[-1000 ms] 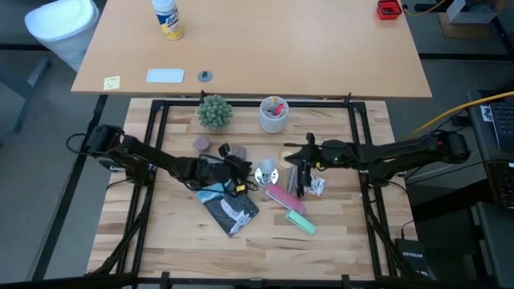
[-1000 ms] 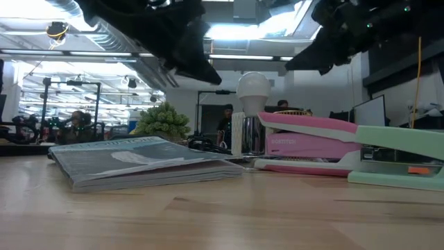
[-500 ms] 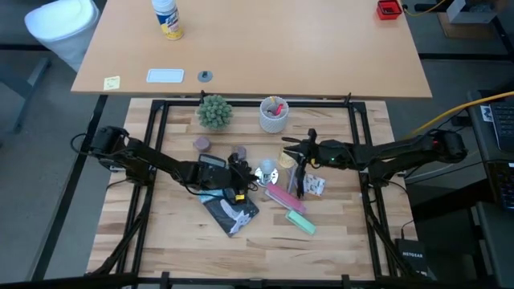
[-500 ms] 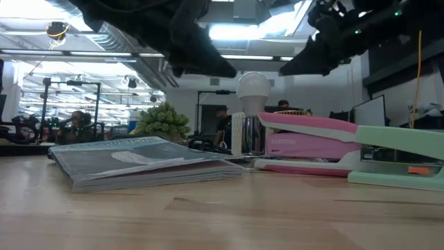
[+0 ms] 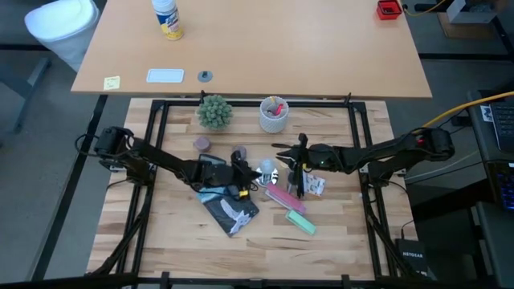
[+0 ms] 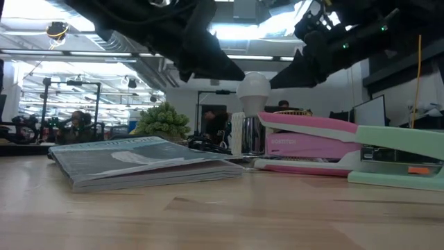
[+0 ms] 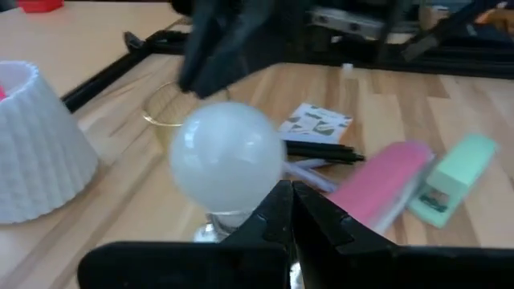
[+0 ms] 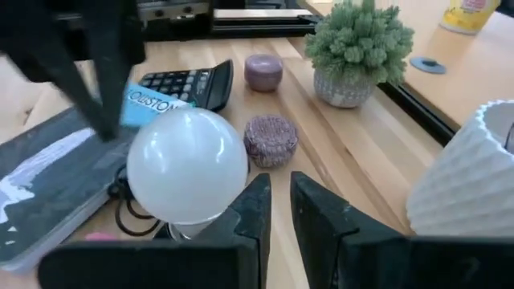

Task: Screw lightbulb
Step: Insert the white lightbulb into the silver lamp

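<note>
The round glossy white lightbulb stands upright in its base on the table, between my two grippers; it shows in the low view above a ribbed silvery base. My left gripper is shut, just left of the bulb, which shows left of centre in the left wrist view. My right gripper stands just right of and behind the bulb, its fingers a narrow gap apart; the bulb is close in front of them. A thin black cord lies by the base.
A grey booklet and calculator lie left of the bulb. Pink and mint staplers, pens and a card lie to its right. A plant, white cup, two purple pucks and a gold wire-mesh cup stand behind.
Both grippers have closed in on the bulb from either side: my left gripper has moved toward the table's right, my right gripper toward the table's left. The bulb has stayed upright in place.
</note>
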Motion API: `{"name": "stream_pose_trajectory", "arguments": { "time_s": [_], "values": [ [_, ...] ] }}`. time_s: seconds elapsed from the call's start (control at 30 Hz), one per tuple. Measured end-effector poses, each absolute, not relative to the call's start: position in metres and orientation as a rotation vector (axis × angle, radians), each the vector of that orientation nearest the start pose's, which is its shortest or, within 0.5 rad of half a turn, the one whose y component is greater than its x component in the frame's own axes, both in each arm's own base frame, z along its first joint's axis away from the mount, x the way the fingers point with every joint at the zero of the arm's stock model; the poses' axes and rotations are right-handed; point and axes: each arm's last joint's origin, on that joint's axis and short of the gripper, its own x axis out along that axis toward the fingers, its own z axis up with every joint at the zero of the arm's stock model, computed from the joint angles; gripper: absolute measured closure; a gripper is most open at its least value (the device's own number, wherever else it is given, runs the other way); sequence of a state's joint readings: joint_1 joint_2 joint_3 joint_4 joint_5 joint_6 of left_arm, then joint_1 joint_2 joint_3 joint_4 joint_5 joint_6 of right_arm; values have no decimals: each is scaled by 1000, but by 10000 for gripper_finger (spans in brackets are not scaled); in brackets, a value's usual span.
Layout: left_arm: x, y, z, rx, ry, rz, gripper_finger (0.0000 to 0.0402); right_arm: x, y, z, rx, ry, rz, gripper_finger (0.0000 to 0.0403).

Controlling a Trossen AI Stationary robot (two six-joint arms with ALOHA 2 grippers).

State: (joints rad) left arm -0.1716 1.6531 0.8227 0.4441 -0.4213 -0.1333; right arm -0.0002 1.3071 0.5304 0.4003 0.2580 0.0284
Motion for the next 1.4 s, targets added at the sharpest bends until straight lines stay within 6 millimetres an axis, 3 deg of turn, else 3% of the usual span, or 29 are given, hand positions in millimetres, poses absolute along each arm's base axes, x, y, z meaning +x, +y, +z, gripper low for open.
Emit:
{"name": "stream_pose_trajectory", "arguments": {
  "time_s": [1.4],
  "values": [
    [336,-24,189,-9,361,405,400,257,1,193,60,386,18,347]
  ]
}}
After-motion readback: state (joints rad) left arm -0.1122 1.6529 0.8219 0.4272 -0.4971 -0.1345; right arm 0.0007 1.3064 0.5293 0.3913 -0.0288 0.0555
